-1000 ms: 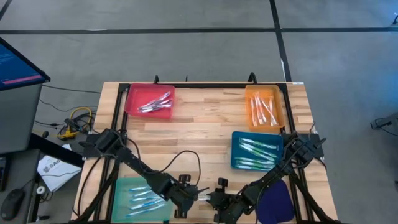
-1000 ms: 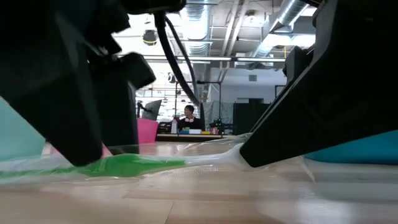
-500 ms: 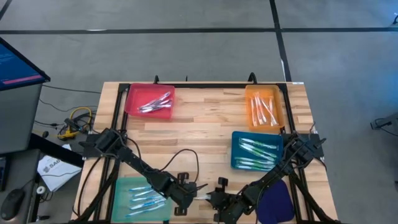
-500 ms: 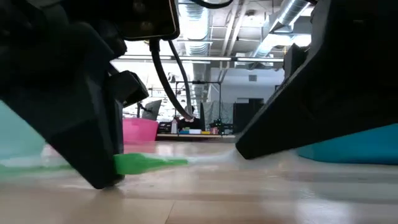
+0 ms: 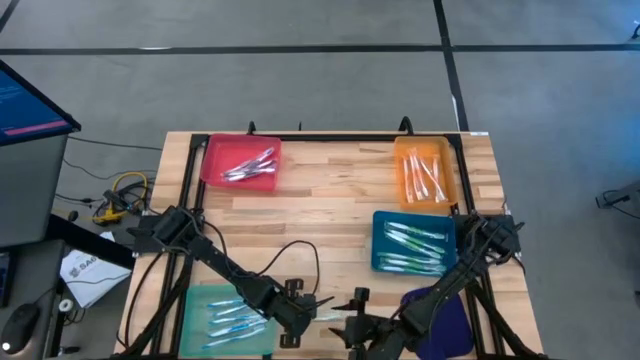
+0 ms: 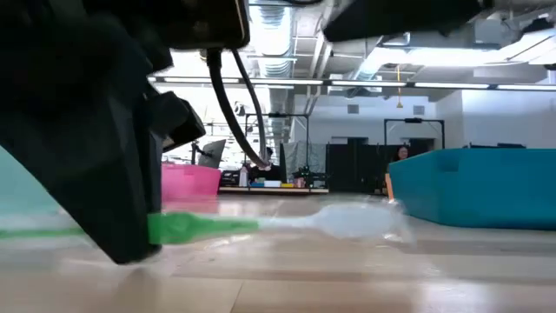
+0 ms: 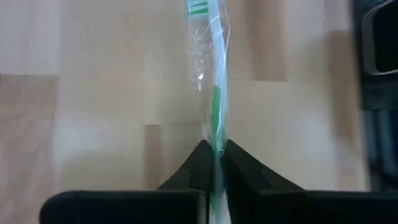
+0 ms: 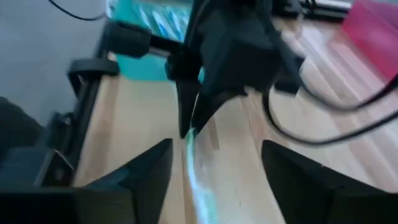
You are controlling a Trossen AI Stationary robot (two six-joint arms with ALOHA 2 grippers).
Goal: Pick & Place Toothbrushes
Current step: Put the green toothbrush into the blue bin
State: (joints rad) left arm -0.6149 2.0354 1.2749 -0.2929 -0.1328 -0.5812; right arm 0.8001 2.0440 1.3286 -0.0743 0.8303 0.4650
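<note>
High view, read from left to right across the wooden table. At the near edge the mint tray holds several toothbrushes; just right of it the left gripper sits low over bare wood. Its jaws are pressed together on the handle of a green-and-white wrapped toothbrush. The left wrist view shows the stick pinched between the two dark fingers, with the bristle end pointing away from them. In the low view the same toothbrush lies nearly level at the table surface, its clear wrapper trailing beyond the green part. Right of the left gripper, and apart from it, the right gripper stands with its jaws spread, holding nothing; its wrist view looks across at the left gripper clamping the toothbrush. Farther right of the mint tray lie the purple tray and the teal tray, the latter stocked with green brushes; the pink tray and orange tray sit at the far edge.

Step in hand, as judged: a handover between the arms, with the left now carrying. The next move calls for the right gripper to close on the toothbrush and the left to let go.
</note>
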